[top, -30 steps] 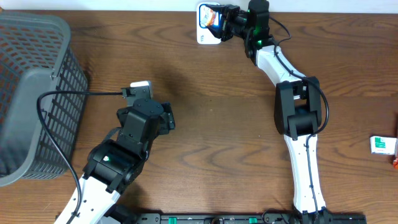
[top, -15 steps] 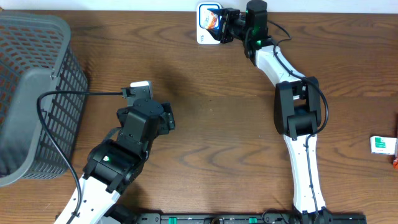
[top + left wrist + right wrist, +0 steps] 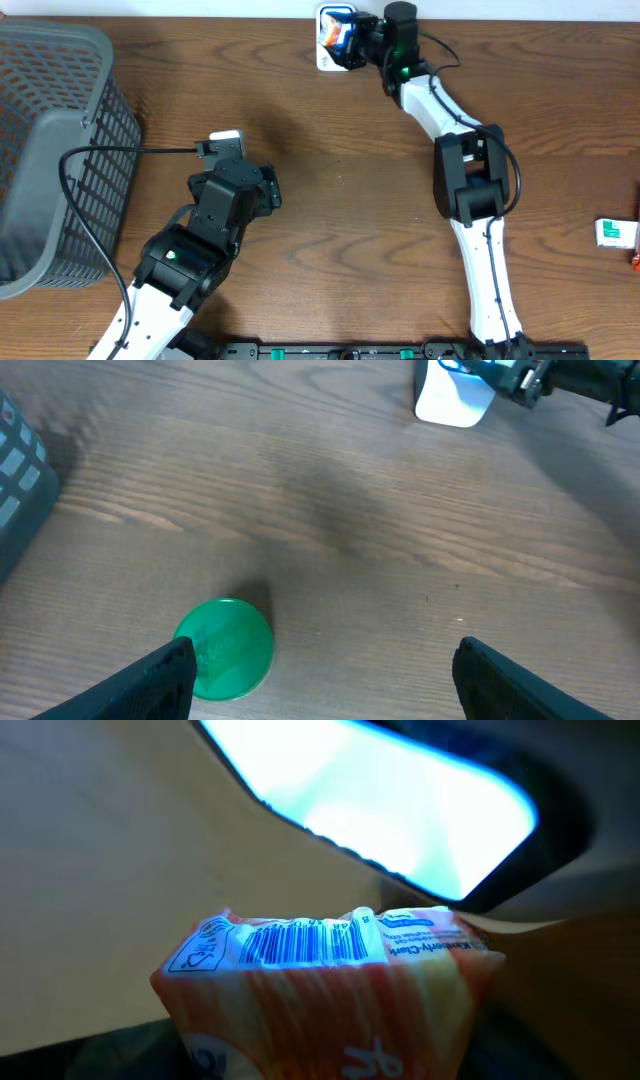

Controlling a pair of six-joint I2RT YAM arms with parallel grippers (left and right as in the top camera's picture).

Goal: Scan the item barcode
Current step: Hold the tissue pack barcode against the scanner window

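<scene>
Overhead camera looks straight down over the whole table (image 3: 330, 200). Left wrist camera sits high, facing the far scanner (image 3: 452, 400), which overhead also shows. Right wrist camera sits close against the packet (image 3: 330, 990).

A dark brown wood-grain table (image 3: 340, 180) is seen under even lighting; a pale strip (image 3: 200, 6) is visible along its far edge.
</scene>
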